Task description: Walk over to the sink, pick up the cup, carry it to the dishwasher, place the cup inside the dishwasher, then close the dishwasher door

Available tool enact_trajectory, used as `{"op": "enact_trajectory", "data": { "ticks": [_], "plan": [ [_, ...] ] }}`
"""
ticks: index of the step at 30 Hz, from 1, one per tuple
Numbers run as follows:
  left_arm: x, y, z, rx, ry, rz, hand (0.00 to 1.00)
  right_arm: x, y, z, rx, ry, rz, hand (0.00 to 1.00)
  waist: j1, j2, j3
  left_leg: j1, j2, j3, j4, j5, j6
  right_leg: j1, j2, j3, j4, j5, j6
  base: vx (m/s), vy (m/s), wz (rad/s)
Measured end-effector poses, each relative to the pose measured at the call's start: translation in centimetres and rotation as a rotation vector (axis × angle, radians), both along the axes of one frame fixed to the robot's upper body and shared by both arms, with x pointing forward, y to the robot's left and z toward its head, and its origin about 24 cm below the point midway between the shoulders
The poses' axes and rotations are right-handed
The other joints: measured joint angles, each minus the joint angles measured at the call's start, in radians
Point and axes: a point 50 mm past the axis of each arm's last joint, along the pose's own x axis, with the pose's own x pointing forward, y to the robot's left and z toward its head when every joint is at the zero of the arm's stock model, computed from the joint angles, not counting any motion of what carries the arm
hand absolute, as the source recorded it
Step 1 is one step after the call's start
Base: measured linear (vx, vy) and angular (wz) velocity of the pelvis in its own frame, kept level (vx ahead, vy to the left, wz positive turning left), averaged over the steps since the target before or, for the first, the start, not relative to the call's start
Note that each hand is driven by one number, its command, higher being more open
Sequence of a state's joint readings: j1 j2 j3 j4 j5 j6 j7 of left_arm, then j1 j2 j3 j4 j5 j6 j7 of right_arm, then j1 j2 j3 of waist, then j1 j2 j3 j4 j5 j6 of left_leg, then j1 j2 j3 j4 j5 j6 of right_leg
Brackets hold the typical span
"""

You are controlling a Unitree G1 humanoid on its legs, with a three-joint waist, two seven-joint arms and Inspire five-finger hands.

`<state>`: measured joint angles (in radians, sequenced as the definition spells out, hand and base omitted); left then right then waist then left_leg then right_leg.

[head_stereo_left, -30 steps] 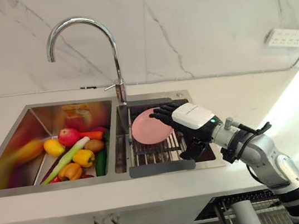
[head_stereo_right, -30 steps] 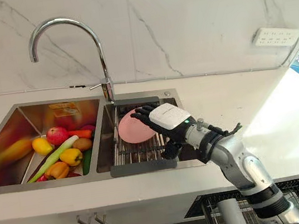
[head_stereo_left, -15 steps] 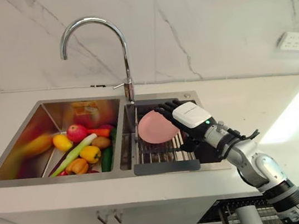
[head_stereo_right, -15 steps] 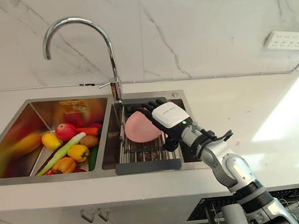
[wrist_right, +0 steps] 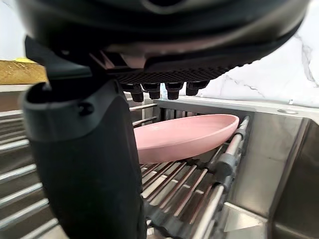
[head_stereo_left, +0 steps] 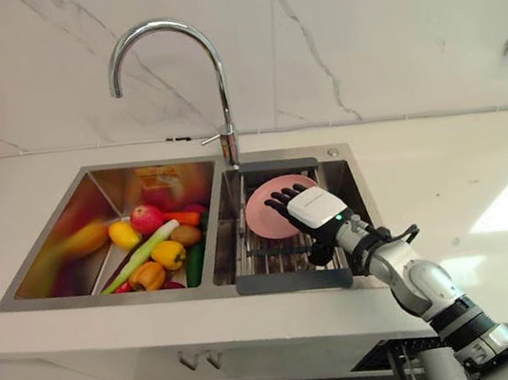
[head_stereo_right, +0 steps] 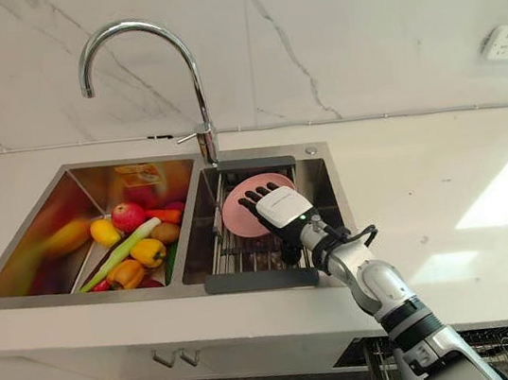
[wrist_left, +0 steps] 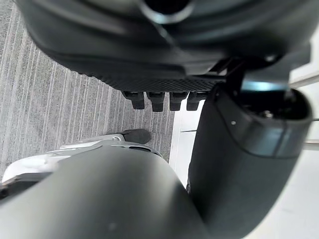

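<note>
White marble wall [head_stereo_left: 353, 22] at the back, pale countertop [head_stereo_left: 445, 190] across the frame, and set into it the steel double sink [head_stereo_left: 61, 240] under a tall curved faucet [head_stereo_left: 223, 99]. The robot stands at the sink, so the step in hand is the pickup.

The left basin is heaped with fruit and vegetables [head_stereo_left: 153, 253]. The right basin carries a slatted drying rack [head_stereo_right: 240, 254], and on that rack sits the only piece of crockery in sight: a pink dish [head_stereo_left: 263, 215]. The task says cup, but this looks shallow and plate-like.

The right hand [head_stereo_left: 313, 212] reaches in over the dish with its fingers straight and spread above the near rim, thumb down towards the rack. The right wrist view shows the dish [wrist_right: 189, 137] past the fingers [wrist_right: 164, 90], with no grip on it. The left hand [wrist_left: 149, 50] hangs low above grey floor with its fingers relaxed, holding nothing.

As for how the dish lies, it is round, so it has no true long axis. Its hollow faces up, and it rests at a shallow tilt with one edge propped on a rack bar.

The next move, I'd judge, calls for fingers over the rim and thumb under it, pinching before any lift. A thin, tilted rim could slide along those bars.
</note>
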<state>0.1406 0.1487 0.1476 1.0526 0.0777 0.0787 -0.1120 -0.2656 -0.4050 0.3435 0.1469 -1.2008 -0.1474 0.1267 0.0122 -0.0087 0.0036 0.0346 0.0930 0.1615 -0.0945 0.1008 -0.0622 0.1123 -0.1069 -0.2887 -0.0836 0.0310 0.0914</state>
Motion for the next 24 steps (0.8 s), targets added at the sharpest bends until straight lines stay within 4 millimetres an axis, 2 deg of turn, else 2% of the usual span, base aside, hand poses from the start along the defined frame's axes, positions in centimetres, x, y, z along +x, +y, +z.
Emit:
{"op": "enact_trajectory", "data": {
  "ticks": [13,14,21,24],
  "plan": [
    [0.1,0.0,0.1,0.003,-0.011,-0.006,1.0,0.2,0.4,-0.7,-0.066,-0.116,-0.024,1.0,0.003,0.002,0.001,-0.001,0.0,-0.001,0.0,0.0,0.0,0.0,0.0,-0.002,0.0,0.0,0.0,0.0,0.0,0.0],
    [0.2,-0.1,0.1,0.004,-0.015,-0.017,1.0,0.4,0.5,-0.8,-0.067,-0.119,-0.022,0.0,0.003,0.002,0.002,-0.001,0.0,-0.001,0.0,0.0,0.0,0.001,0.0,-0.003,0.0,0.0,0.0,0.0,0.0,0.0],
    [0.4,-0.1,0.2,0.017,-0.02,-0.062,1.0,1.0,1.0,-1.1,-0.081,-0.136,-0.002,0.0,0.003,0.004,0.004,0.001,0.001,-0.005,0.0,-0.001,-0.002,0.005,-0.001,-0.018,0.0,-0.002,0.003,-0.01,-0.005,0.02],
    [1.0,-0.3,0.3,0.019,-0.043,-0.08,1.0,1.7,0.7,-1.0,-0.106,-0.195,-0.021,0.0,0.016,0.002,0.019,-0.002,0.0,-0.012,0.0,-0.003,-0.004,0.008,-0.001,-0.032,-0.001,-0.004,0.004,-0.04,-0.009,0.07]
  ]
}}
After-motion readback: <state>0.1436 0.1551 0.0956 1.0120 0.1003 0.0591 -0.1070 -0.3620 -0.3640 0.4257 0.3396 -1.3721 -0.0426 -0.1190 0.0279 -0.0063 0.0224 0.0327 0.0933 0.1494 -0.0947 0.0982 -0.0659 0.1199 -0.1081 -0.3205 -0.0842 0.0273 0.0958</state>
